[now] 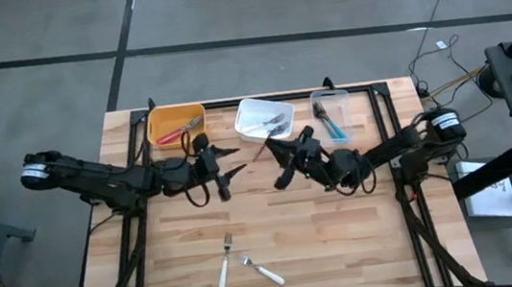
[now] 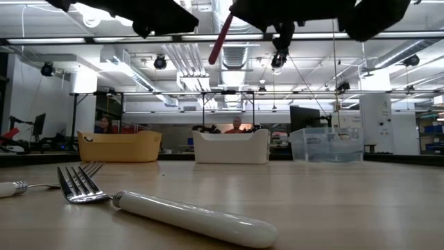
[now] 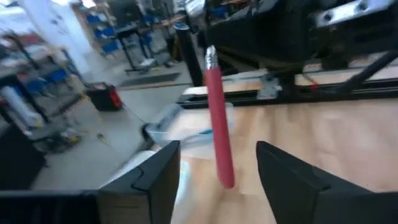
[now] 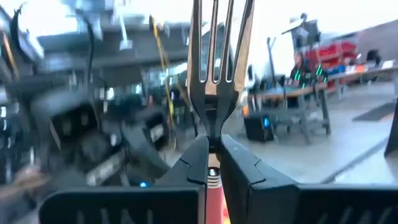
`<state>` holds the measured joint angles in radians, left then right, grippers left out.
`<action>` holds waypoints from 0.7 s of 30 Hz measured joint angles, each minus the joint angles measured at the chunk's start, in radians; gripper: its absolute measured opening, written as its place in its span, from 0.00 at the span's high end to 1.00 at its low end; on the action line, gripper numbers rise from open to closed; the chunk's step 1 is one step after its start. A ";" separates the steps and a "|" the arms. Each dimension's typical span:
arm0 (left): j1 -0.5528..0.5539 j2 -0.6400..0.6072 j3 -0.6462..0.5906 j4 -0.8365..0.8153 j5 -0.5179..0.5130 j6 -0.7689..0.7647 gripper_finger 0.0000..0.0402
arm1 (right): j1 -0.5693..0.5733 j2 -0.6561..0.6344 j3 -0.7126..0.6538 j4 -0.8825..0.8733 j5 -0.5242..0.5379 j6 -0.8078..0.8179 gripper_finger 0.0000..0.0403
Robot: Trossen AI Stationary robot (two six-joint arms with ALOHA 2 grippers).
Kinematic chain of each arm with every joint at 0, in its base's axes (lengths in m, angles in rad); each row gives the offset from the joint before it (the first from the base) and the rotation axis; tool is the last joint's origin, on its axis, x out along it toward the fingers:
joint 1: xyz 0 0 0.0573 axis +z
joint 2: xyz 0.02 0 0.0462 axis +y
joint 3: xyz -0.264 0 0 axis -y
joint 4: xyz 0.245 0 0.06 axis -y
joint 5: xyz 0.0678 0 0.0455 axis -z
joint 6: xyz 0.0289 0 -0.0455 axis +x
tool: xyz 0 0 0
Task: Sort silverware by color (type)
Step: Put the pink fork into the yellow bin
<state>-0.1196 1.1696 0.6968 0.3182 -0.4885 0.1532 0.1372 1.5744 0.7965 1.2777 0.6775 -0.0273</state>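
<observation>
Left gripper: we see our left gripper (image 1: 231,163) raised above the middle of the bench, in front of the orange bin, its two fingers (image 3: 149,177) spread wide with nothing between them touching either pad.

Right gripper: our right gripper (image 1: 280,157) hangs just beside the left one, in front of the white bin, pinched tight on the neck of the red-handled fork (image 4: 216,68).

Red-handled fork: in the left wrist view the red handle (image 3: 219,127) hangs in the gap between our open fingers, clear of both. From the right wrist the tines stand up past the closed fingers. In the low view the handle (image 2: 221,38) shows high over the bench, tilted.

White-handled forks: two (image 1: 224,266) (image 1: 262,271) lie near the front edge of the bench, about midway along it, heads close together and handles splayed apart. The low view shows one (image 2: 187,215) lying flat close up, and the end of the other handle (image 2: 10,188) beside it.

Orange bin: it (image 1: 175,113) sits at the back edge, towards the left, with a red-handled piece (image 1: 174,133) inside.

White bin: it (image 1: 250,109) stands at the middle of the back edge and holds silverware; we cannot tell how many pieces.

Clear bin: it (image 1: 340,100) is at the back edge towards the right, with a teal-handled piece (image 1: 334,131) inside.

Background: a person (image 2: 238,126) shows beyond the bench, behind the white bin.
</observation>
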 joint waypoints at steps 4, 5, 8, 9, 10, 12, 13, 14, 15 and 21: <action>0.073 0.054 0.001 0.107 0.016 0.039 0.50 | -0.069 0.049 0.007 0.093 -0.083 0.017 0.97; 0.091 0.068 0.007 0.113 0.032 0.039 0.50 | -0.085 0.056 0.017 0.092 -0.122 0.033 0.97; 0.130 0.110 0.016 0.116 0.042 0.040 0.50 | -0.111 0.071 0.046 0.097 -0.158 0.049 0.97; 0.139 0.125 0.022 0.118 0.046 0.046 0.50 | -0.118 0.076 0.053 0.098 -0.158 0.035 0.97; 0.147 0.134 0.026 0.123 0.054 0.053 0.50 | -0.124 0.080 0.061 0.095 -0.160 0.032 0.97; 0.155 0.155 0.028 0.133 0.053 0.058 0.50 | -0.134 0.090 0.068 0.091 -0.165 0.034 0.97; 0.161 0.166 0.029 0.147 0.053 0.064 0.50 | -0.139 0.096 0.073 0.092 -0.168 0.030 0.97; 0.166 0.174 0.029 0.149 0.053 0.075 0.51 | -0.144 0.104 0.082 0.095 -0.170 0.019 0.97; 0.172 0.183 0.028 0.152 0.049 0.086 0.51 | -0.153 0.113 0.093 0.098 -0.173 0.007 0.97; 0.197 0.209 0.028 0.179 0.034 0.098 0.66 | -0.207 0.141 0.143 0.086 -0.275 0.038 0.97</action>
<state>0.0775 1.3788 0.7250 0.4968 -0.4548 0.2508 -0.0702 1.7156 0.9395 1.3635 0.4020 0.0104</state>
